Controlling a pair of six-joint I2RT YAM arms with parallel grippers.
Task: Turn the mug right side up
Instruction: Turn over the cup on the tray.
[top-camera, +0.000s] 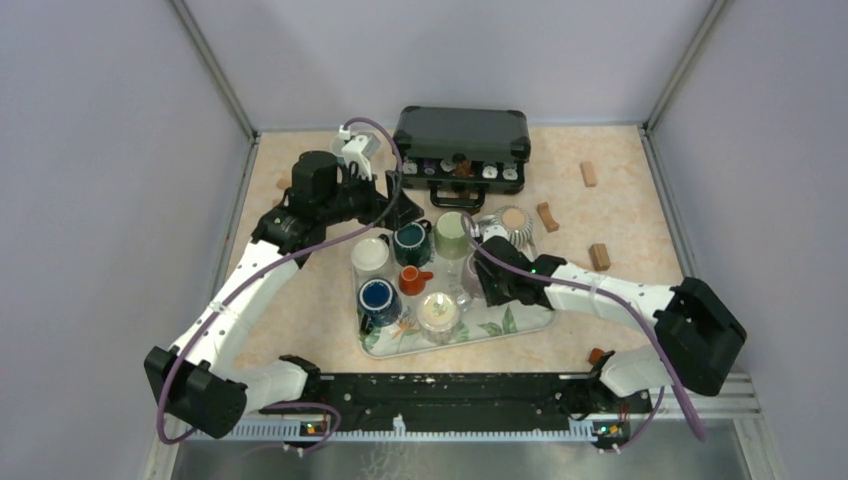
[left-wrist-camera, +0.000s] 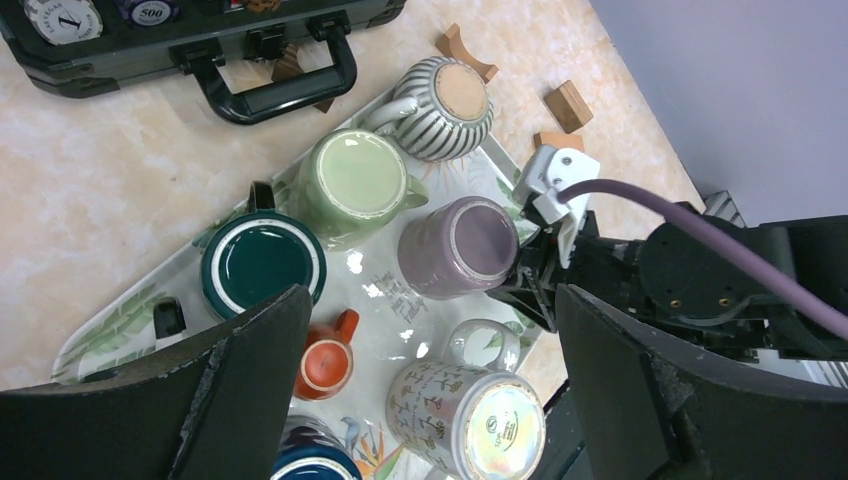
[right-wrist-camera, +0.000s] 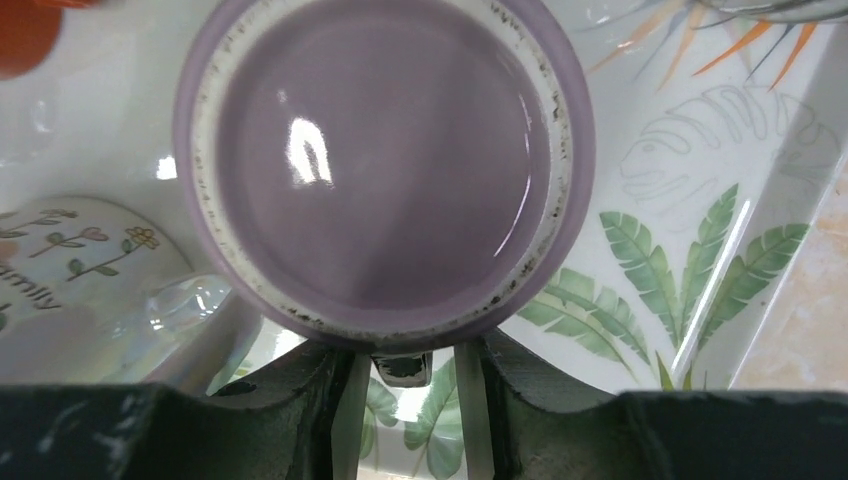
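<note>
Purple mug (right-wrist-camera: 385, 170) sits base-up on a leaf-printed tray (right-wrist-camera: 690, 110), just ahead of the right fingers (right-wrist-camera: 472, 420). They straddle its handle (right-wrist-camera: 402, 368), but slim gaps show on either side, so whether they clamp it cannot be told. Seen below and between the wide-open, empty left fingers (left-wrist-camera: 250, 370), the mug stands inverted among other cups (left-wrist-camera: 352, 185). The flip appears not yet begun: firm grip, lift and rotation are all left.
</note>
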